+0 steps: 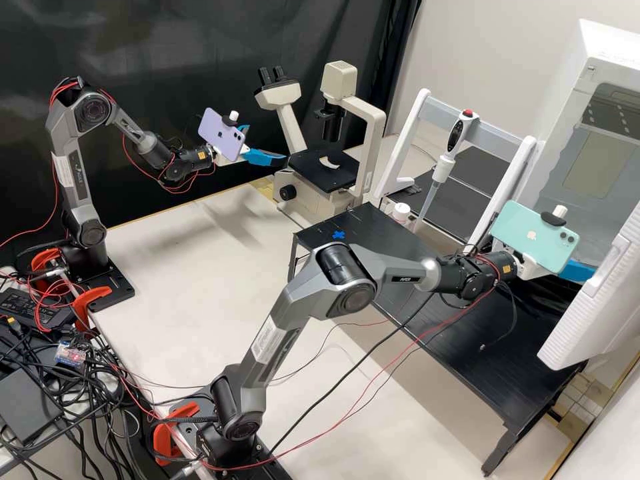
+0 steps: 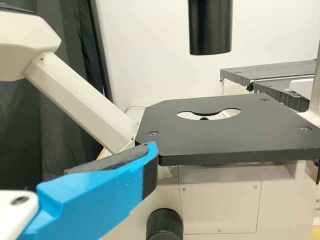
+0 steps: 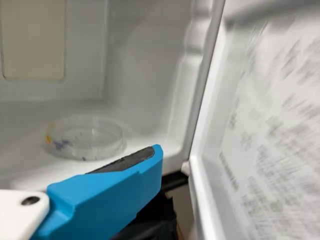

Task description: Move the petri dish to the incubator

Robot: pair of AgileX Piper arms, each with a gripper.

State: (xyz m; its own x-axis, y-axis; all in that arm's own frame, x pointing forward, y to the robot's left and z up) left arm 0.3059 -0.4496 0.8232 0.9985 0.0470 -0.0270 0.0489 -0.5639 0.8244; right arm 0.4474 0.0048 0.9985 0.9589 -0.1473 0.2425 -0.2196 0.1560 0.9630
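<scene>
A black microscope stage lies beneath a black cylinder and above a focus knob. The left gripper is near one stage corner.

Here we've got glossy clr plastic on the petri dish, smooth matt blk metal on the microscope stage, dk cloth curtain.

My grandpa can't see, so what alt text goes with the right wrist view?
A clear, round petri dish with little coloured marks sits on the floor of the white incubator, whose door is open. Nearest the camera is the robot's blue-and-white right tool.
</scene>
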